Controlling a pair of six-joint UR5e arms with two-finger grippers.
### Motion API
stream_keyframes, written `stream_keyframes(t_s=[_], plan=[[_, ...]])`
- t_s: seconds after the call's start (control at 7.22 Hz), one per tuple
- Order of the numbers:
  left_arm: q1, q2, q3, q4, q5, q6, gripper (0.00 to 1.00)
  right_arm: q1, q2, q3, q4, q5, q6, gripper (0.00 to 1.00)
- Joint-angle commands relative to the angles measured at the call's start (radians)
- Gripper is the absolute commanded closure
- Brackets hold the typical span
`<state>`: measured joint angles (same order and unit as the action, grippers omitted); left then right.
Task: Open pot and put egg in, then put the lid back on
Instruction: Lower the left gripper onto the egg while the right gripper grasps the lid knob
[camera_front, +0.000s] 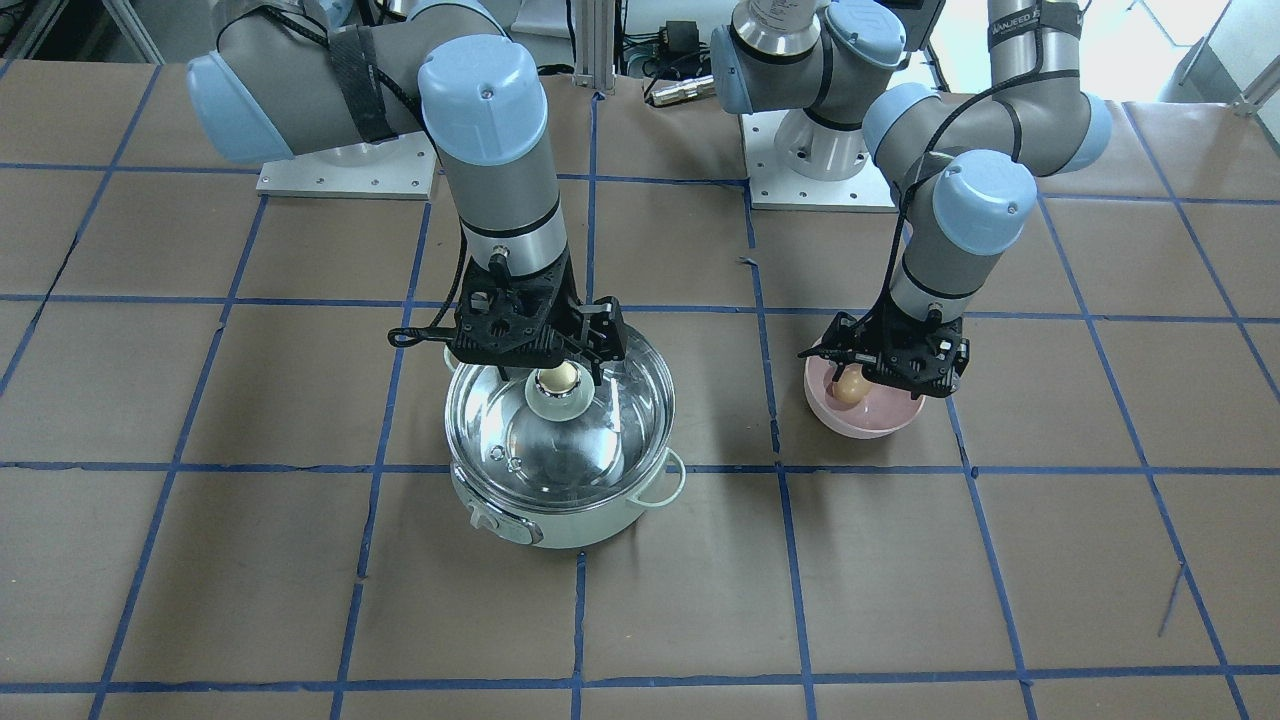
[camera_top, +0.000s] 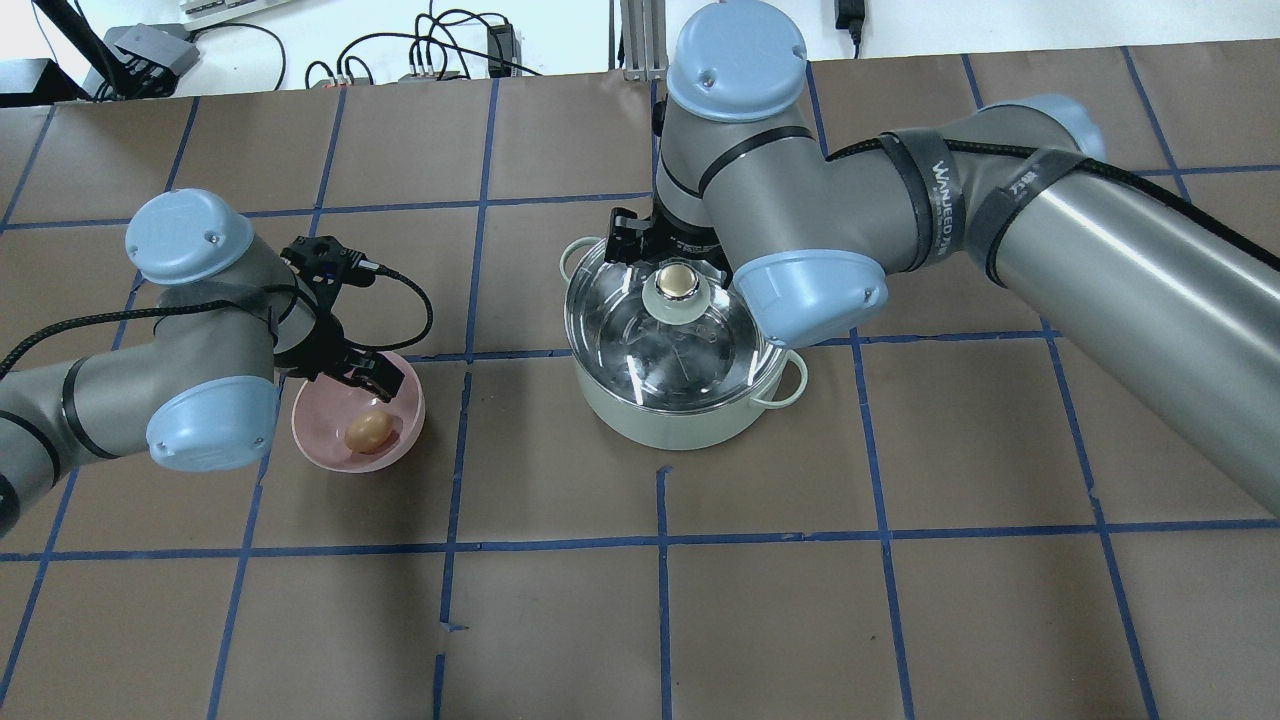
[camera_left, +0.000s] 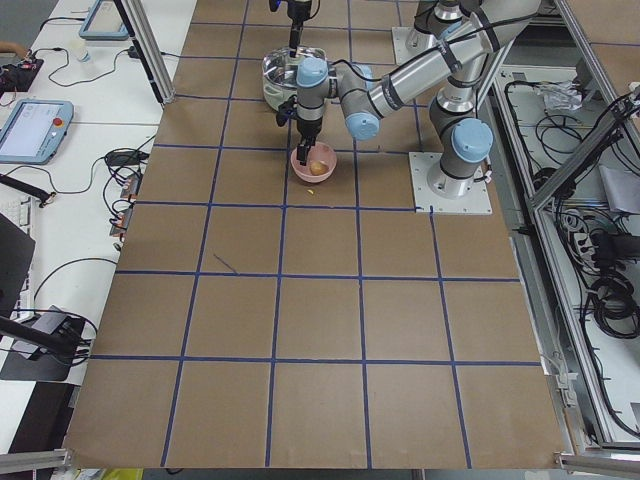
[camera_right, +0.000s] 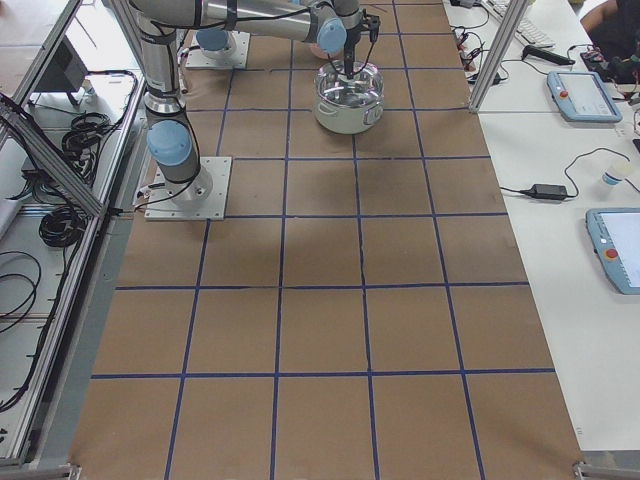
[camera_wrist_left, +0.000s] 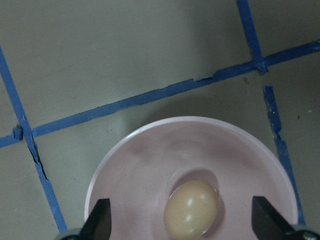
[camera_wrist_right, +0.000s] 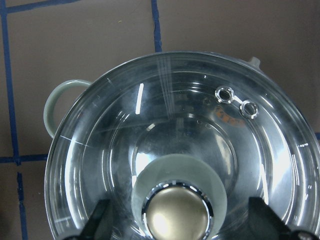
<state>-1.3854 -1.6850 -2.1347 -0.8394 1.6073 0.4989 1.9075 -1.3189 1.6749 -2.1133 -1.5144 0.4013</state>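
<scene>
— Pot first, since it sits closest: where on the table is it, and is it open?

— About mid-table, a little in from the robot's edge. It's not open. The glass lid still lies flat on the rim, so the first step, taking the lid off, is the one in hand.

— And the right gripper?

— It hangs right over the lid's round knob. The fingers are spread wide, one on each side of the knob, with a gap on both sides. It holds nothing.

— The egg?

— It lies in the pink bowl, which stands toward the table's left end, well apart from the pot. The left gripper hovers over the bowl with its fingers wide apart, either side of the egg, and it grips nothing either.

— So what does the next move call for?

— I'd say the right fingers must close squarely on the knob, then lift straight up. The knob is smooth and rounded, so an off-centre pinch could slip. The egg will need a gentle squeeze across its narrow middle, and the lid must be clear of the pot before the egg travels.
</scene>
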Motion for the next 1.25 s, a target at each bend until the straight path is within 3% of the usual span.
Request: stream_keyframes(t_s=[0.0,0.14,0.28,0.55,1.11], plan=[[0.0,-0.002,-0.005,0.006,-0.003,0.032,0.0,0.001,0.003,0.003,-0.013,0.003,-0.071,0.05],[-0.001,-0.007,-0.014,0.006,0.002,0.055,0.01,0.001,0.003,0.006,-0.013,0.002,-0.072,0.1],[-0.001,-0.007,-0.045,0.008,0.002,0.123,0.01,0.001,0.003,0.031,-0.016,-0.004,-0.072,0.26],[-0.001,-0.004,-0.077,0.045,0.005,0.228,0.01,0.001,0.003,0.043,-0.054,-0.004,-0.076,0.4],[-0.001,-0.012,-0.088,0.049,0.002,0.28,0.01,-0.002,0.0,0.005,-0.04,-0.009,-0.088,0.49]])
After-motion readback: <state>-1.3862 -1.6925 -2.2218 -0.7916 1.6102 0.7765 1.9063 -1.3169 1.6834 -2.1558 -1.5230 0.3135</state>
